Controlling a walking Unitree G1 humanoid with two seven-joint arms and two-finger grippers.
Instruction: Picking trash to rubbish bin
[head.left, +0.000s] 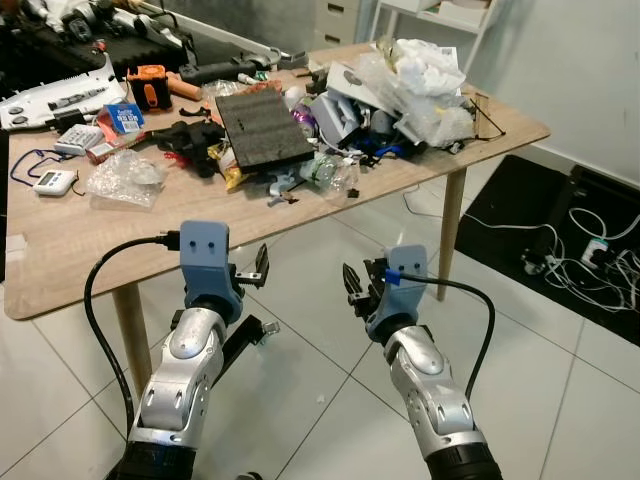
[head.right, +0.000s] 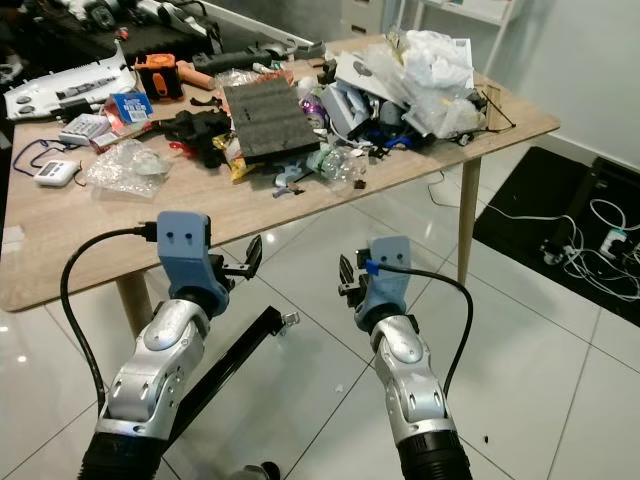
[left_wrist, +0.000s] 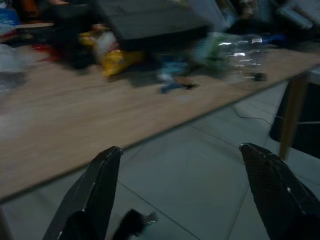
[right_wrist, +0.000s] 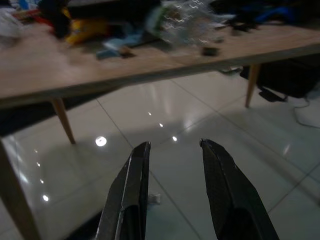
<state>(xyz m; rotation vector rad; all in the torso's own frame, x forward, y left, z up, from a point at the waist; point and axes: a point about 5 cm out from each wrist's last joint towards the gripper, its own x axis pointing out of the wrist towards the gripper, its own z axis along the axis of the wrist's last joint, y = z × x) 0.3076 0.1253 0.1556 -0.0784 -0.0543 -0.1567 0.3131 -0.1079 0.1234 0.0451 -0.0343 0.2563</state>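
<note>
Wooden worktop (head.left: 60, 250) carries a trash heap (head.left: 400, 90) at its far right, black foam slab (head.left: 262, 128) left of it | left wrist: left claw (left_wrist: 185, 195) spread wide above floor tiles | right wrist: right claw (right_wrist: 172, 185) parted narrowly, empty.

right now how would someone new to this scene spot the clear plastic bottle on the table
Start at the wooden table and go to its near edge, below the dark ridged panel. The clear plastic bottle lies on its side there, the see-through crinkled thing with a green label beside a yellow wrapper.
</note>
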